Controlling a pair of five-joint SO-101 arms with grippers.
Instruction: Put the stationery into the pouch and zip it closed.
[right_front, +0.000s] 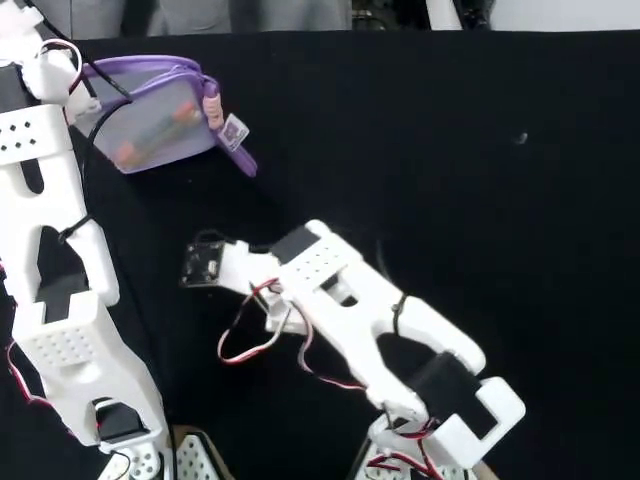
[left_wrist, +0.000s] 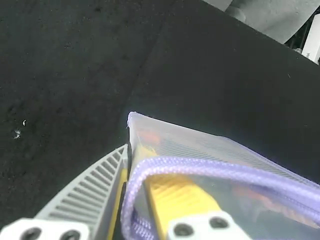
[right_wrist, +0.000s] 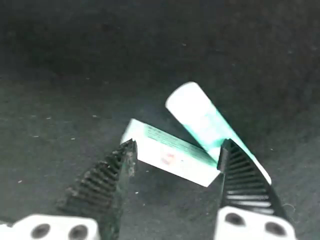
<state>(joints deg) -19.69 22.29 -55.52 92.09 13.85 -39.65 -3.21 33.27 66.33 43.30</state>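
The left hand (left_wrist: 131, 165) clamps the pouch (right_front: 160, 115) rim, seemingly for loading; the right hand (right_wrist: 179, 146) hangs partly open over a white block (right_wrist: 170, 157) and tube (right_wrist: 200, 117).

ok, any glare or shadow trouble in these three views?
High view: black tablecloth evenly lit, pale sheen on the clear plastic pouch with purple zipper. Left wrist view: no harsh glare on the pouch, contents show through. Right wrist view: white rectangular block and white cylindrical tube bright by the open right tool; cloth dims farther off.
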